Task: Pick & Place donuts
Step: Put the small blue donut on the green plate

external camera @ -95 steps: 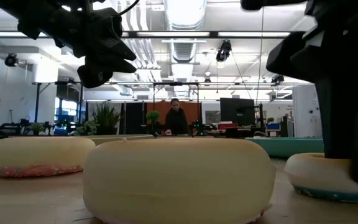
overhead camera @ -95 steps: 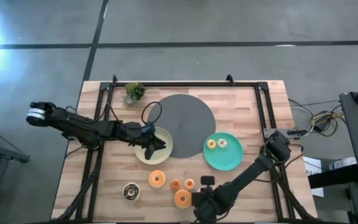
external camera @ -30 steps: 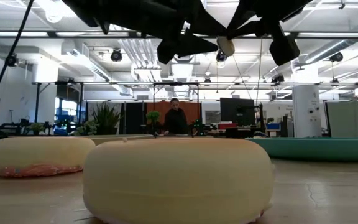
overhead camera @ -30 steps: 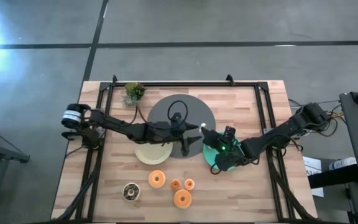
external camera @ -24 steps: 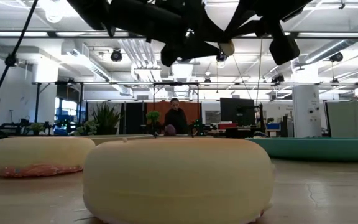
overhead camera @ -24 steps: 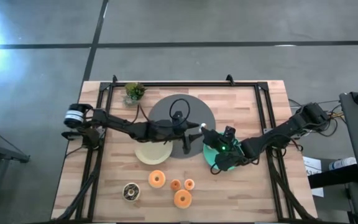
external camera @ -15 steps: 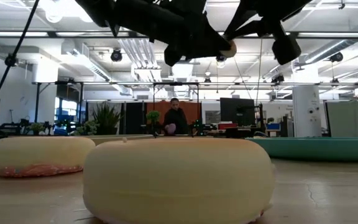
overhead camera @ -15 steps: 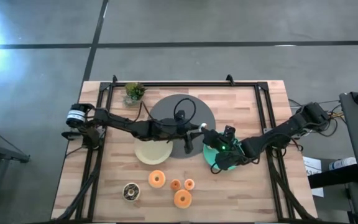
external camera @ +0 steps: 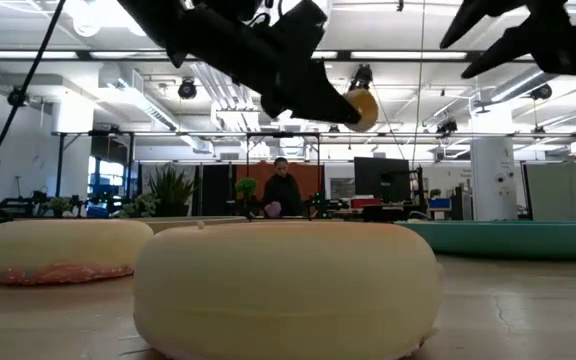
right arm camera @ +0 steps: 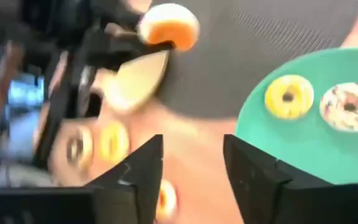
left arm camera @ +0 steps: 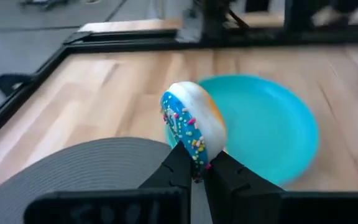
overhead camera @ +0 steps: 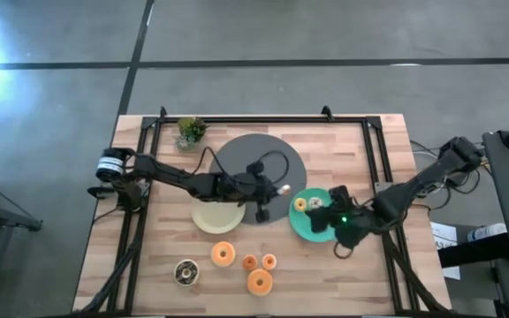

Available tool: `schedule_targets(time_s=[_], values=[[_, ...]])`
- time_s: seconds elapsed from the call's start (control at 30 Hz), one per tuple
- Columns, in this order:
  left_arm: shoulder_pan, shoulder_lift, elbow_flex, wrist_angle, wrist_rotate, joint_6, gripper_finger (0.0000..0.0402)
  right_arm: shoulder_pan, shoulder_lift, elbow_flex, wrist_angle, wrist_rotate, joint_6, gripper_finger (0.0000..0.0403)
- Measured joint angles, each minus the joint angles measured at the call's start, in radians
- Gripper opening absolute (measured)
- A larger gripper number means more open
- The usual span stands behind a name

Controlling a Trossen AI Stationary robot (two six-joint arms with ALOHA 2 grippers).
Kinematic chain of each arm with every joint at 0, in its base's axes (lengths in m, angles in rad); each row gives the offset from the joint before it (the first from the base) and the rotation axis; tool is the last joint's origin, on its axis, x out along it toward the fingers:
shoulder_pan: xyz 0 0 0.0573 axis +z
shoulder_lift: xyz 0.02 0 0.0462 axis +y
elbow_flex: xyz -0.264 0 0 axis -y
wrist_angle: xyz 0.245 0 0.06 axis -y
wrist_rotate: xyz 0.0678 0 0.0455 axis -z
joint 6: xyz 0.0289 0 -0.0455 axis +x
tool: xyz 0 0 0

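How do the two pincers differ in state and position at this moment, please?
The left pincer is shut on a blue-sprinkled donut, held above the dark grey disc; the right pincer is open and empty, over the teal plate. Both are off the table.

You see a held donut (left arm camera: 193,127) with white-and-blue sprinkled frosting and an orange back, beside the teal plate (left arm camera: 278,134), which carries a yellow donut (right arm camera: 288,96) and a white speckled donut (right arm camera: 350,106).

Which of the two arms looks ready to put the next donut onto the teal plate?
The left. Its gripper is shut on a small donut with blue sprinkled frosting, held right beside the round teal plate. The right gripper is open, empty, over the plate's far side.
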State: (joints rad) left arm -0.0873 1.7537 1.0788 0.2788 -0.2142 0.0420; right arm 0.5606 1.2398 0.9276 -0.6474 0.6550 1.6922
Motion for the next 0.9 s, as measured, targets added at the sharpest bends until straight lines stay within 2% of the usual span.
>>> schedule_targets(time_s=[0.1, 0.23, 0.33, 0.53, 0.67, 0.77, 0.9], values=[[-0.035, 0.043, 0.024, -0.003, 0.014, 0.092, 0.0003, -0.003, -0.049, 0.0, -0.038, -0.017, -0.029, 0.0174], [-0.07, 0.124, 0.077, -0.009, -0.014, 0.153, 0.0003, 0.003, -0.12, 0.0, -0.169, 0.099, 0.12, 0.0173], [-0.096, 0.206, 0.146, -0.015, -0.086, 0.215, 0.0003, 0.003, -0.158, 0.0, -0.189, 0.147, 0.139, 0.0172], [-0.103, 0.36, 0.374, -0.223, -0.132, 0.376, 0.0003, 0.003, -0.179, 0.0, -0.183, 0.164, 0.135, 0.0171], [-0.106, 0.431, 0.506, -0.368, -0.163, 0.403, 0.0003, 0.005, -0.179, 0.0, -0.171, 0.177, 0.135, 0.0171], [-0.105, 0.452, 0.557, -0.415, -0.166, 0.405, 0.0003, 0.006, -0.185, 0.0, -0.161, 0.189, 0.123, 0.0171], [-0.105, 0.473, 0.56, -0.433, -0.169, 0.43, 0.0003, 0.012, -0.212, 0.0, -0.165, 0.226, 0.104, 0.0171]])
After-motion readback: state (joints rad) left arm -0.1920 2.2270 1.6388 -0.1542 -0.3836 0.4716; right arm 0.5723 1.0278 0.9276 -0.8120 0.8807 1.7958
